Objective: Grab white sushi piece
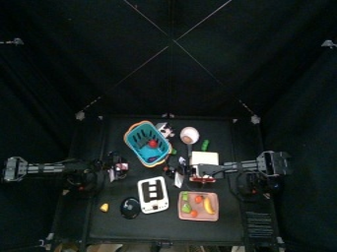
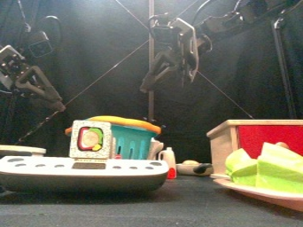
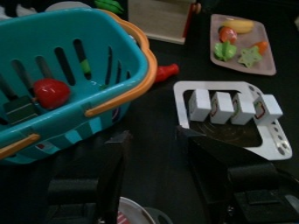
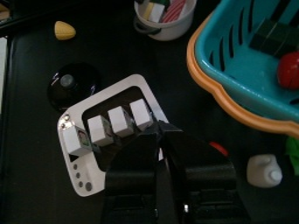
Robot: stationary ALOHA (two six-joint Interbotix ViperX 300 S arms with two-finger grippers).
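Note:
Several white sushi pieces (image 4: 119, 121) stand in a row on a white tray (image 4: 82, 171) near the table's front. They also show in the left wrist view (image 3: 219, 107). In the front view one piece (image 2: 90, 139) stands upright on the tray (image 2: 83, 173). My right gripper (image 4: 163, 142) hangs just off the tray's right edge with its jaws together and holds nothing; in the top view it (image 1: 195, 179) is right of the tray (image 1: 154, 194). My left gripper (image 3: 170, 149) is open and empty, left of the tray beside the basket (image 3: 70, 79).
A teal basket (image 1: 149, 143) with an orange rim holds a red ball (image 3: 47, 92), behind the tray. A pink plate (image 1: 198, 205) of toy food lies right of the tray. A red-fronted box (image 2: 254, 137), a small white bottle (image 4: 263, 171), a black disc (image 4: 68, 83) and a yellow piece (image 4: 65, 31) are nearby.

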